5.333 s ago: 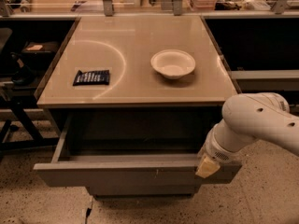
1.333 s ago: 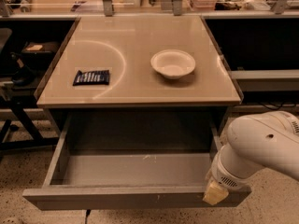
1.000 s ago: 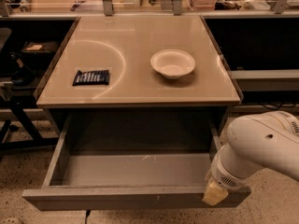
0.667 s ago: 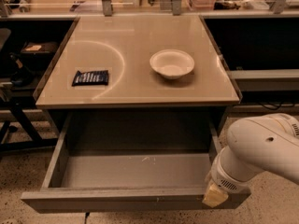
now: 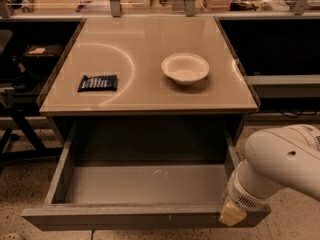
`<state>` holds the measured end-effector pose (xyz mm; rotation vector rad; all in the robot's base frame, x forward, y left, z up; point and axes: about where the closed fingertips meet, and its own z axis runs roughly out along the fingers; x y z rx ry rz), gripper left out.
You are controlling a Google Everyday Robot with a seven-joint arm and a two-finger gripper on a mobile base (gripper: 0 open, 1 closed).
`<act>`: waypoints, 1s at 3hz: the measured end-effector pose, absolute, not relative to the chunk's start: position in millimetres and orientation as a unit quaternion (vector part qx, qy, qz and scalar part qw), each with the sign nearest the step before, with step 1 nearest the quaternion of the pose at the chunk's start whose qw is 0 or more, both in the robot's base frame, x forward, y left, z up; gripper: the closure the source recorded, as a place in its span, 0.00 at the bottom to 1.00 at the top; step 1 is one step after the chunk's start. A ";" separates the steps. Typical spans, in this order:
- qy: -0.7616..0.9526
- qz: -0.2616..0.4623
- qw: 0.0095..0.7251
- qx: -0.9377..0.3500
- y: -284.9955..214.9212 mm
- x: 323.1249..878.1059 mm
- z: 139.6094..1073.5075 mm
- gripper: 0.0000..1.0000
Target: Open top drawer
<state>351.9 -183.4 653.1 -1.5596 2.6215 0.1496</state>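
Observation:
The top drawer (image 5: pixel 140 184) stands pulled far out from under the beige cabinet top (image 5: pixel 145 91). Its plain grey interior is bare, with a small white scuff (image 5: pixel 157 172) near the middle. My white arm (image 5: pixel 280 164) reaches in from the right. My gripper (image 5: pixel 231 214) sits at the right end of the drawer's front edge, where only a yellowish tip shows against the front panel.
A white bowl (image 5: pixel 185 68) and a dark snack packet (image 5: pixel 98 82) lie on the cabinet top. Dark shelving stands to both sides. A black stand (image 5: pixel 17 119) is at the left. Speckled floor surrounds the cabinet.
The drawer came out much farther than 5.3 s ago. Over the last second the drawer and my arm have barely moved.

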 end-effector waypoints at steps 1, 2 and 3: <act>0.862 0.047 0.040 -0.504 -186.1 344.7 654.0 1.00; 0.862 0.047 0.040 -0.504 -184.3 344.3 654.3 1.00; 0.865 0.044 0.036 -0.498 -186.7 337.9 655.1 1.00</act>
